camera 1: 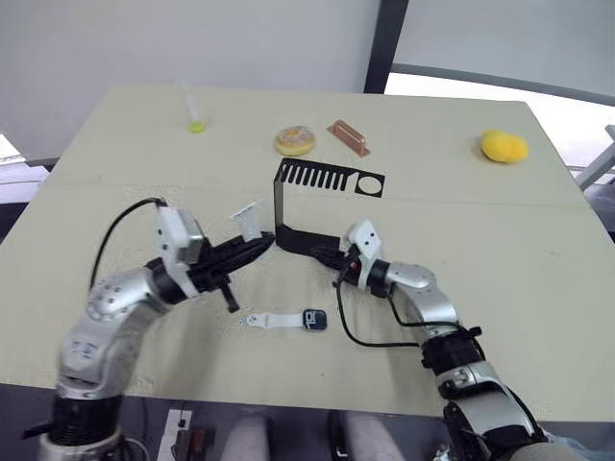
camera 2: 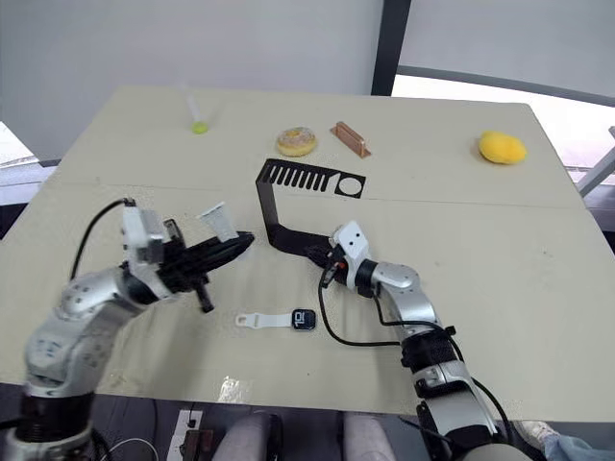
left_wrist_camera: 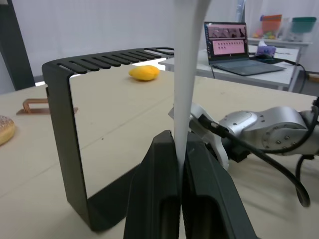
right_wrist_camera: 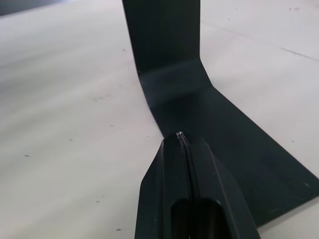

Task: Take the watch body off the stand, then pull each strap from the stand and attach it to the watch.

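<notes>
Though pinched, strap (camera 1: 249,220) above left end effector (camera 1: 261,247)

The surface (camera 1: 500,240) is a pale beige top. On it, near the middle, the black stand (camera 1: 288,206) rests on its flat base, its slotted top plate reaching toward the right. Toward the front edge lies the watch body (camera 1: 315,320) with one white strap (camera 1: 274,320) joined to its left side. Along the far side lie a green-tipped stick (camera 1: 195,123), a round bun (camera 1: 295,140), a copper bar (camera 1: 349,136) and a yellow lump (camera 1: 504,146).
</notes>
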Robot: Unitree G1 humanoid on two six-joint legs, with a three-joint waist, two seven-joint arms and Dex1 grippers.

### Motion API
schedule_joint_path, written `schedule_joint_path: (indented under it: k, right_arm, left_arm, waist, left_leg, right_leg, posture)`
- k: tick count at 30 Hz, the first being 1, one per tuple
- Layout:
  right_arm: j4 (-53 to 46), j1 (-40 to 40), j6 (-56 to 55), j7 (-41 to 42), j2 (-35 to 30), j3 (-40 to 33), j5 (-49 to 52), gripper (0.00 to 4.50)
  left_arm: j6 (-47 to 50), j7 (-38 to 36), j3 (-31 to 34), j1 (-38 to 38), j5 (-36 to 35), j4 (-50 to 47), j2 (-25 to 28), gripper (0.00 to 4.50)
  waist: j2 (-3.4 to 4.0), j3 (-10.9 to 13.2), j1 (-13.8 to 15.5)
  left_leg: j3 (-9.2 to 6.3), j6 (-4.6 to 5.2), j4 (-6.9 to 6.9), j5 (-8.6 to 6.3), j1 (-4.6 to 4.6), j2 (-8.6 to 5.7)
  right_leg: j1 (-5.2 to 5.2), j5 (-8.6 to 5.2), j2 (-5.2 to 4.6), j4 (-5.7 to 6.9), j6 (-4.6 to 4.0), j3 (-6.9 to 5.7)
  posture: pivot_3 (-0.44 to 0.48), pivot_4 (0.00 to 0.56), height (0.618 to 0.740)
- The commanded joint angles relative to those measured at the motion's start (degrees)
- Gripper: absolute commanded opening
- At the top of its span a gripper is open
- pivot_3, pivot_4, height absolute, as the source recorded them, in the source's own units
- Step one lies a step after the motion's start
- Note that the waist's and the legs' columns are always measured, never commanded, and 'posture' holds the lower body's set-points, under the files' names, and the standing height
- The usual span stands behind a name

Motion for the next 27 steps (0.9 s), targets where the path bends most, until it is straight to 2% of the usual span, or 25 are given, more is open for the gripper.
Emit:
schedule_joint_path:
  k: [1,3,6,7,9,11,12,16,17,22,27]
  right_arm:
    - [-14.7,4.64,4.74,4.27,-3.57,-4.83,9.73,0.0]
    - [-23.38,9.69,9.95,5.56,-6.91,-7.13,15.47,0.0]
    - [-34.47,17.34,20.73,3.12,-11.06,-11.92,26.37,0.0]
    - [-37.2,19.47,23.74,1.9,-11.97,-13.25,29.56,0.25]
    - [-42.62,24.04,28.68,-1.14,-12.99,-15.78,35.94,0.88]
    - [-47.82,29.86,32.72,-4.89,-13.28,-18.36,42.82,1.97]
    - [-49.52,32.01,34.48,-7.34,-12.92,-19.22,46.24,2.37]
    - [-53.03,36.3,37.29,-16.56,-9.16,-19.11,57.97,4.27]
    - [-53.65,36.84,37.9,-18.14,-8.67,-18.42,60.08,4.46]
    - [-56.45,36.54,37.86,-23.88,-5.47,-12.21,61.43,4.46]
    - [-55.84,33.31,37.2,-28.0,-2.6,-7.84,62.13,4.46]
  left_arm:
    - [6.37,-7.13,2.41,-3.11,-5.51,4.17,5.66,0.05]
    - [9.84,-10.07,0.92,-5.1,-7.12,5.54,7.92,0.05]
    - [18.55,-12.49,-2.38,-8.11,-11.43,6.0,9.63,0.05]
    - [20.52,-13.25,-3.49,-8.76,-12.22,5.91,9.86,0.02]
    - [25.52,-14.25,-6.03,-10.13,-14.0,5.64,10.36,0.0]
    - [29.27,-14.73,-9.46,-11.79,-14.85,5.44,9.27,0.0]
    - [30.12,-14.87,-10.98,-12.34,-14.5,5.4,8.78,0.0]
    - [31.48,-13.26,-15.3,-14.63,-12.69,6.74,4.34,0.0]
    - [32.19,-13.06,-15.86,-15.12,-12.82,6.94,3.42,0.0]
    - [37.69,-10.37,-17.62,-18.68,-14.85,8.67,-3.12,0.0]
    - [40.89,-10.45,-19.37,-20.13,-14.61,8.5,-5.1,0.0]
  waist:
    - [0.05,0.03,0.1]
    - [0.06,0.04,0.61]
    - [0.06,0.03,1.09]
    - [0.06,0.03,1.13]
    - [0.06,0.03,1.09]
    - [0.06,0.04,0.87]
    - [0.06,0.04,0.88]
    - [0.05,0.04,0.6]
    - [0.05,0.04,0.57]
    - [0.04,0.04,0.53]
    - [0.04,0.04,0.41]
  left_leg:
    - [-0.02,0.02,0.0,-0.01,-0.04,-0.02]
    - [-0.05,0.08,-0.02,-0.06,-0.07,-0.05]
    - [-0.07,0.06,-0.15,-0.12,-0.07,-0.03]
    - [-0.08,0.06,-0.24,-0.12,-0.07,-0.02]
    - [-0.07,0.03,-0.48,-0.09,-0.02,-0.03]
    - [-0.04,-0.03,-0.65,-0.03,0.06,-0.03]
    - [-0.04,-0.05,-0.71,0.01,0.09,-0.02]
    - [-0.02,-0.07,-0.7,0.09,0.13,-0.02]
    - [-0.02,-0.06,-0.71,0.12,0.13,-0.04]
    - [-0.04,-0.06,-0.7,0.12,0.1,-0.05]
    - [-0.03,-0.1,-0.7,0.15,0.09,-0.06]
  right_leg:
    - [0.0,0.0,-0.02,-0.02,0.0,-0.01]
    - [0.0,0.0,-0.08,-0.1,0.01,-0.04]
    - [0.02,0.0,-0.09,-0.24,0.01,-0.06]
    - [0.02,0.0,-0.09,-0.28,0.01,-0.06]
    - [0.0,0.0,-0.09,-0.34,0.0,-0.04]
    - [-0.01,-0.01,-0.06,-0.37,-0.02,0.01]
    - [-0.01,-0.02,-0.03,-0.36,-0.03,0.02]
    - [0.01,-0.03,-0.01,-0.31,-0.05,0.07]
    - [0.01,-0.03,-0.02,-0.3,-0.05,0.08]
    - [-0.01,-0.03,0.0,-0.32,-0.04,0.07]
    - [-0.05,-0.03,0.02,-0.31,-0.04,0.09]
  posture:
    - [0.0,0.15,0.74]
    - [0.0,0.15,0.74]
    - [0.0,0.15,0.74]
    - [0.0,0.15,0.74]
    - [0.0,0.15,0.74]
    - [0.0,0.15,0.74]
    - [0.0,0.15,0.74]
    - [0.0,0.15,0.74]
    - [0.0,0.15,0.74]
    - [0.0,0.15,0.74]
    - [0.0,0.15,0.74]
